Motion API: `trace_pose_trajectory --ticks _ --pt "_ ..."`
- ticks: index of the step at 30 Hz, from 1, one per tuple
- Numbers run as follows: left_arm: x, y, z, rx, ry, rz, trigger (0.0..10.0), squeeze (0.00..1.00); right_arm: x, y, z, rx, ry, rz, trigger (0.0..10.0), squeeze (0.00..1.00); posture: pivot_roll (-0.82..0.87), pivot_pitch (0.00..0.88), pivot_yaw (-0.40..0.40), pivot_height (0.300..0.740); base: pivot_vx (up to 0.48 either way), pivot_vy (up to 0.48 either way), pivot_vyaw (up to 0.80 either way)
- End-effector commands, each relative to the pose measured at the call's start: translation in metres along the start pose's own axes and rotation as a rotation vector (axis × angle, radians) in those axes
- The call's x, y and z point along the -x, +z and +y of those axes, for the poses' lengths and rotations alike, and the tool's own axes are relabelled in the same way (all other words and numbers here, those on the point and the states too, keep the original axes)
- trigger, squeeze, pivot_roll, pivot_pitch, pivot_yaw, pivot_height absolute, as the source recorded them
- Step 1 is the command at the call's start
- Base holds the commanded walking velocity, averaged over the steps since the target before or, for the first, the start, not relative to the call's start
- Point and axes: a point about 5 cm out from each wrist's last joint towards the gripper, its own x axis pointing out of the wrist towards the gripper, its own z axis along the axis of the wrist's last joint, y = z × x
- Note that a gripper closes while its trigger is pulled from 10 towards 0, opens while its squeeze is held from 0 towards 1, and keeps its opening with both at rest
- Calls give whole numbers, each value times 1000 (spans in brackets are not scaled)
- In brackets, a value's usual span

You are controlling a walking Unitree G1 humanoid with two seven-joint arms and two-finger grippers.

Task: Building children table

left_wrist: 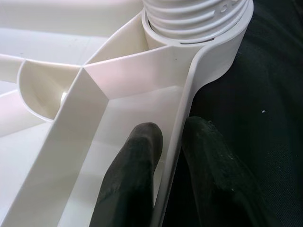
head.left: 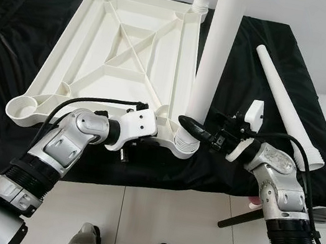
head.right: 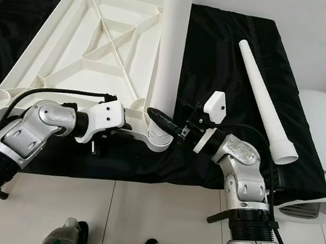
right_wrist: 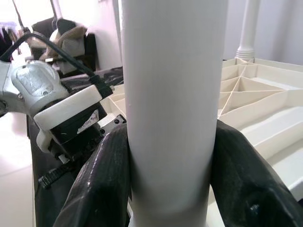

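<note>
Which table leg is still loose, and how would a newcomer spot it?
Start at the black cloth with the upturned white tabletop on it. To the robot's right of the tabletop lies the loose leg, flat on the cloth. Unlike the other legs, it stands in no corner socket, and no pincer holds it.

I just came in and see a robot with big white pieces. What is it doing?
It is putting together a small white table. The tabletop lies upside down on a black cloth. The right gripper is shut on a leg standing upright in the near corner socket. The left gripper pinches the tabletop's rim next to that socket. Two far legs are already in, one socket is empty, and a spare leg lies on the cloth to the right.
</note>
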Motion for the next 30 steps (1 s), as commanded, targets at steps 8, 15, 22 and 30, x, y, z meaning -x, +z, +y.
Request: trace_pose_trajectory --ticks 8,15,22,30 --pt "-1 11 -1 -48 -32 -36 10000 0 15 -27 10 -152 -83 19 10000 0 88 188 22 740 0 0 0" --pt "-1 11 -1 -50 -34 -36 10000 0 12 -27 15 -125 -62 34 10000 0 85 186 24 740 0 0 0" --pt "-2 12 -2 -50 -31 -37 10000 0 4 -25 19 -97 -38 46 10000 0 87 182 18 740 0 0 0" --pt "-2 12 -3 -47 -29 -38 10000 0 -5 -22 25 -81 -10 42 10000 0 87 178 10 740 0 0 0"
